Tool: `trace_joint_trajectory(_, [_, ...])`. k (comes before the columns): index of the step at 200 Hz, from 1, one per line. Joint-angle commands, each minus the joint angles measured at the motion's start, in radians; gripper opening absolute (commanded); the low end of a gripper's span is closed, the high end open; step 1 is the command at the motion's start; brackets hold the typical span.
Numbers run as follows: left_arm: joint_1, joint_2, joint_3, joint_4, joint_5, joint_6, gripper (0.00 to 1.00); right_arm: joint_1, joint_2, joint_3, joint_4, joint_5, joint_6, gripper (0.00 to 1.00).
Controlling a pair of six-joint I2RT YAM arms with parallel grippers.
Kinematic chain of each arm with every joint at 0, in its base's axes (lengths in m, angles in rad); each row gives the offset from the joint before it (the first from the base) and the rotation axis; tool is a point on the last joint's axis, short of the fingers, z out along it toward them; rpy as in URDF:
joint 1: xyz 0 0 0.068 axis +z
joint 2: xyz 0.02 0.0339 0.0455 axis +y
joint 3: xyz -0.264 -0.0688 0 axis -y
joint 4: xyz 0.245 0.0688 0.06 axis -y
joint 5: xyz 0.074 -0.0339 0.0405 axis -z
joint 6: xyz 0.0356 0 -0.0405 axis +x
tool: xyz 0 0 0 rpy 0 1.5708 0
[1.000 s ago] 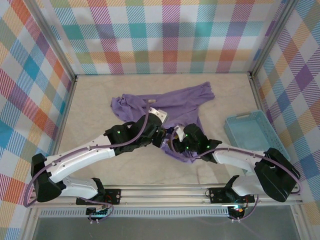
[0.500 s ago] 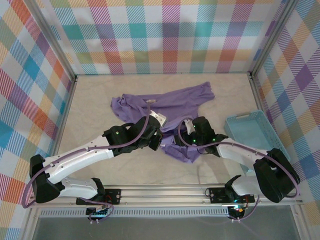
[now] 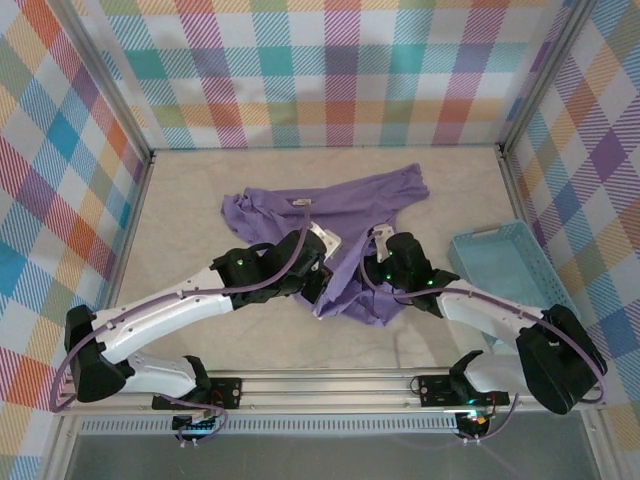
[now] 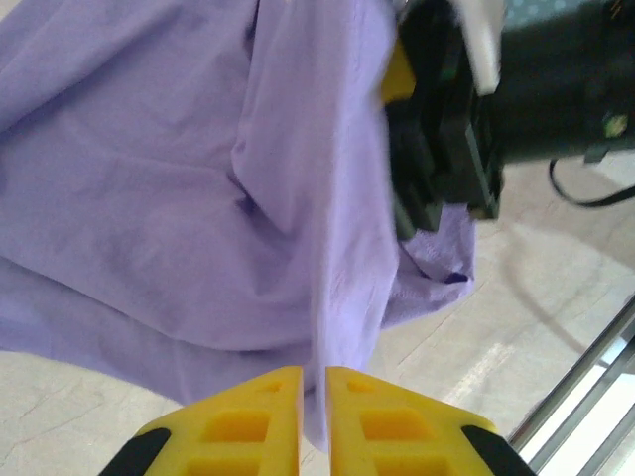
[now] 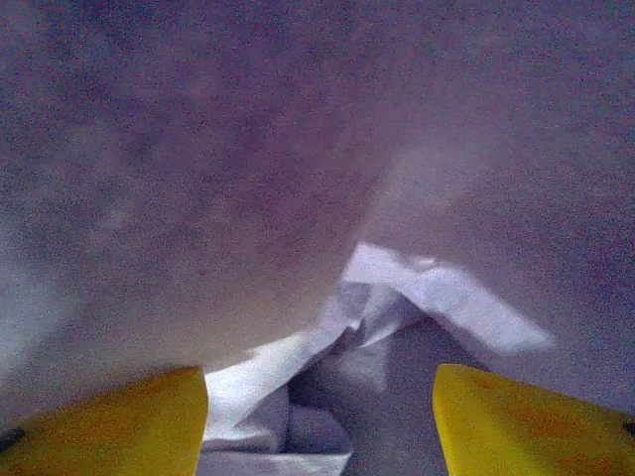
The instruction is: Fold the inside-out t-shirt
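Your inside-out t-shirt (image 3: 365, 205) is plain lavender and crumpled, lying mid-table (image 3: 200, 200) with one end spread toward the far right. Its near part narrows into a wrinkled bunch. Up close, the thin fabric hangs in soft folds.

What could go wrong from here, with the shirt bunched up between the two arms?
1. The left pincer pinches only a thin fold of the shirt, which might slip out.
2. The right pincer stands open against crumpled cloth; closing there could grab several layers.
3. Both pincers work close together, so they might bump.
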Motion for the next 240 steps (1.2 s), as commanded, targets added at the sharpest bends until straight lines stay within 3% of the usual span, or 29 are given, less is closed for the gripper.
trace_joint_trajectory(1, [-0.005,0.010,0.030,-0.020,0.020,0.013,0.15,0.008,0.001,0.014,0.025,-0.029,0.034,0.62])
trace_joint_trajectory(17, [-0.005,0.023,0.040,-0.001,0.025,-0.005,0.18,0.024,0.029,-0.015,0.071,0.010,0.037,0.62])
trace_joint_trajectory(35, [-0.005,0.053,0.043,0.015,-0.025,-0.042,0.42,0.034,0.049,-0.039,0.114,0.019,0.043,0.61])
trace_joint_trajectory(61, [-0.007,0.094,0.011,0.101,0.024,-0.102,0.58,0.057,0.020,-0.045,0.136,-0.001,0.039,0.61])
trace_joint_trajectory(96, [0.003,0.112,-0.031,0.200,-0.044,-0.185,0.71,0.104,-0.030,-0.048,0.142,0.005,0.028,0.61])
trace_joint_trajectory(135, [0.068,0.112,-0.061,0.289,-0.010,-0.237,0.67,0.127,-0.062,-0.099,0.173,0.002,0.029,0.61])
trace_joint_trajectory(204, [0.081,0.193,-0.030,0.310,0.082,-0.214,0.34,0.142,-0.077,-0.123,0.189,-0.001,0.020,0.61])
trace_joint_trajectory(240, [0.082,0.202,-0.034,0.334,0.120,-0.210,0.31,0.143,-0.071,-0.129,0.205,-0.005,0.014,0.61])
